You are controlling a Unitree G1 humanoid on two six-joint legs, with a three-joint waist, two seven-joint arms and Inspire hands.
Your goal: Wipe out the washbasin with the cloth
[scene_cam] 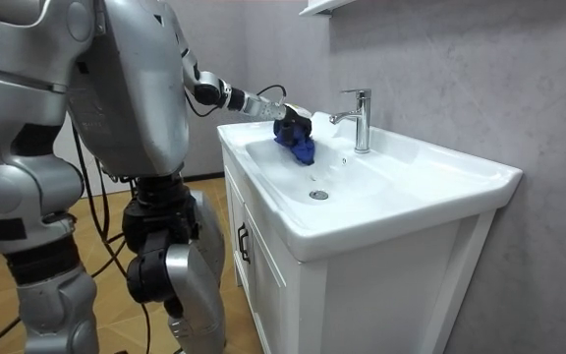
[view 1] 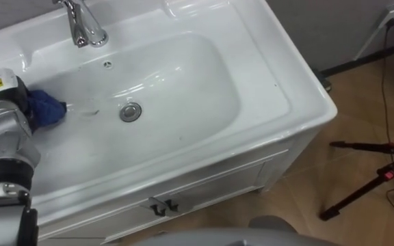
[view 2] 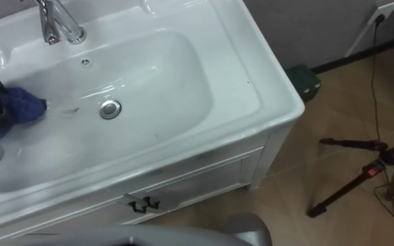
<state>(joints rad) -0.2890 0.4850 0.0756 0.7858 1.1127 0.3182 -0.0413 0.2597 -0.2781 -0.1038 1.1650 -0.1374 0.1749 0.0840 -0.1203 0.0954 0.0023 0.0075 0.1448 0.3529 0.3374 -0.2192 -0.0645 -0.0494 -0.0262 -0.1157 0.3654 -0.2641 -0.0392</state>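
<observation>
A white basin [view 1: 286,89] with a chrome tap [view 1: 81,27] and a round drain [view 1: 130,111] lies before me. My left hand [view 1: 19,96] reaches into the bowl's left side, its dark fingers curled on a blue cloth [view 1: 46,109]. The cloth rests against the bowl's wall, left of the drain. In the room view I stand at the cabinet's front, with the left hand [scene_cam: 291,123] holding the blue cloth [scene_cam: 303,149] near the tap [scene_cam: 360,118].
Below the basin is a white cabinet with dark door handles [view 1: 161,207]. On the tiled floor to the right stand a black tripod [view 1: 368,184] and a small green box [view 2: 305,80]. A cable runs down from a wall socket [view 1: 390,19].
</observation>
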